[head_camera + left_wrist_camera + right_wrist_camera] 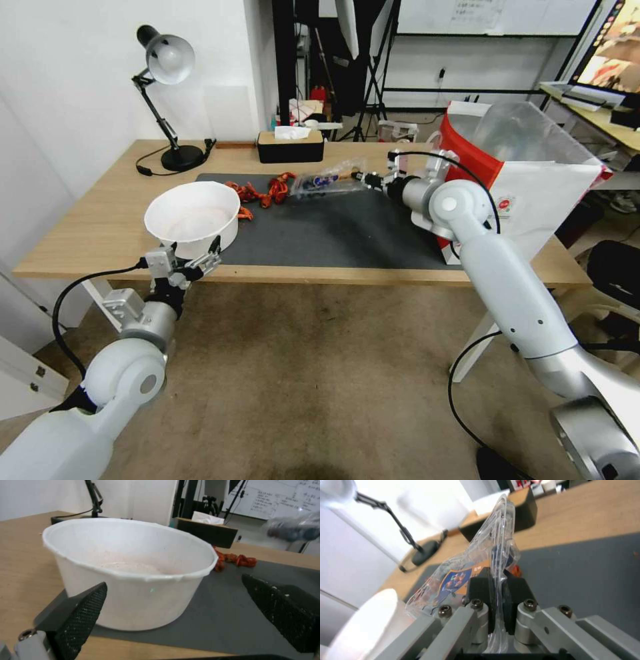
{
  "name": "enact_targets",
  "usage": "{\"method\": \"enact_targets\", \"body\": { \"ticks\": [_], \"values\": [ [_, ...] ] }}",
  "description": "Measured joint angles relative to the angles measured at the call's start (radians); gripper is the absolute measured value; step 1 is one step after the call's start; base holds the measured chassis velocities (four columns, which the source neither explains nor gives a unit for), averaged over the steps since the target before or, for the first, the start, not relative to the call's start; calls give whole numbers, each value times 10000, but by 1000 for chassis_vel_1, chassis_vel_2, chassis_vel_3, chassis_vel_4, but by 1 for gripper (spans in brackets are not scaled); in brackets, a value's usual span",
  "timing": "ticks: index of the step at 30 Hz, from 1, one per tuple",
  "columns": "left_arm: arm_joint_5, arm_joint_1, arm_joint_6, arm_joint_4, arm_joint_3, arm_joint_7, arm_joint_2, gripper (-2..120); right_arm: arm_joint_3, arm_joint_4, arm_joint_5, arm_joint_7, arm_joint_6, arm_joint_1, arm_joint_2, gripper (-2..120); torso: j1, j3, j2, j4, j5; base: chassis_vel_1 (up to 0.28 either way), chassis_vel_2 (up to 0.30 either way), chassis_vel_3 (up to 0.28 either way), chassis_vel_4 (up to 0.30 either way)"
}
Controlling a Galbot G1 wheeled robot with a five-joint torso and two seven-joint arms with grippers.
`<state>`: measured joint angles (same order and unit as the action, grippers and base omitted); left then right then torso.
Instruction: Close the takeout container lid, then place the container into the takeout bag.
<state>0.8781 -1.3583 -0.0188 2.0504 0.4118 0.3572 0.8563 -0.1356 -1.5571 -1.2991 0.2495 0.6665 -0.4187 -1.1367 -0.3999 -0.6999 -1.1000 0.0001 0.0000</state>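
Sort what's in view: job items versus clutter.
Job: takeout container, pinched shut in the right end effector; takeout bag.
Clutter: white bowl before the open left end effector, red scraps, lamp, tissue box.

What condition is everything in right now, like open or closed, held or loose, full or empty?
takeout container: lid closed, gripped at one edge and held off the mat.
right claw: shut on the container's edge.
left claw: open, at the near side of the white bowl, holding nothing.
white bowl: upright on the mat, nearly empty, pinkish residue inside.
takeout bag: standing on the table's right end, mouth open.
desk lamp: off.
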Motion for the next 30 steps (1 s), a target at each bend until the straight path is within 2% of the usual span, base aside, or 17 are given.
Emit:
{"method": "enact_targets", "body": {
  "ticks": [6, 12, 17, 19, 24, 28, 30],
  "values": [
    [-165, -366, -171, -44, 222, -27, 121, 100, -577, -716, -913, 604, -112, 114, 342, 3, 0, 0, 0, 0, 1, 0, 0, 0, 0],
    [-355, -578, -441, -134, 240, -112, 273, 100, -1795, -1489, -2070, 1496, -294, 221, 860, 3, 0, 0, 0, -3, 1, 0, 0, 0, 0],
    [-433, -684, -635, -179, 238, -204, 326, 100, -2253, -1856, -2492, 1777, -479, 156, 1307, 3, 0, 0, 0, -3, 1, 0, 0, 0, 0],
    [-512, -800, -808, -233, 200, -290, 414, 100, -2646, -2230, -2917, 2120, -687, 8, 1853, 3, 0, 0, 0, -2, 3, 0, 0, 0, 0],
    [-654, -892, -938, -274, 63, -345, 516, 100, -3128, -2653, -3338, 2619, -930, -266, 2548, 3, 0, 0, 0, -1, 1, 0, 0, 0, 0],
    [-829, -888, -983, -273, -178, -377, 650, 100, -4111, -3291, -3769, 3303, -1377, -1036, 3406, 3, 0, 0, -1, -4, 1, 0, 0, 0, 0],
    [-869, -868, -985, -270, -244, -380, 680, 100, -4361, -3404, -3835, 3412, -1480, -1259, 3568, 3, 0, -1, -1, -3, 0, 0, 0, 0, 0]
  ]
}}
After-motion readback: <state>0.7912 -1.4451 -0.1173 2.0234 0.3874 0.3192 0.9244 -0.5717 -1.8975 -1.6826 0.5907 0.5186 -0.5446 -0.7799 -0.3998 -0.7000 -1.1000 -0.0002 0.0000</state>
